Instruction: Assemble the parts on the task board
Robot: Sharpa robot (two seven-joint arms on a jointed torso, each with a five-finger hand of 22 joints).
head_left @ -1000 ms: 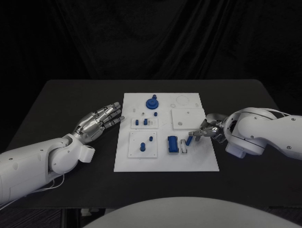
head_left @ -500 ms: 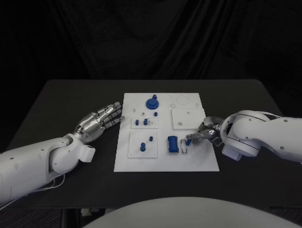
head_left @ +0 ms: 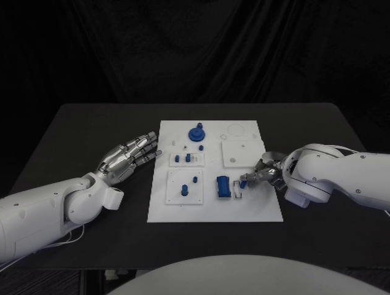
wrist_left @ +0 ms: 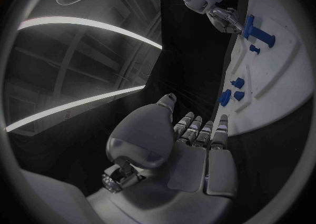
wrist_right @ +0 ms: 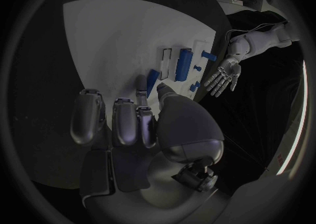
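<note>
Blue part between right hand fingers

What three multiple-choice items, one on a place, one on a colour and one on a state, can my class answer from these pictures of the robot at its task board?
1. Where is the left hand?
A. Above the black table, beside the task board's left edge
B. On top of the board
C. Raised over the board's far end

2. What colour is the task board?
A. Black
B. White
C. Blue

3. What is the right hand doing?
A. Lying flat and open, away from the board
B. Pinching a small blue part in its fingers at the board's right side
C. Gripping the board's edge

Key: 1 A, the head view shows the hand above the table next to the board. 2 B, the plate is white under blue parts. 3 B, the right wrist view shows the blue piece between thumb and finger.
</note>
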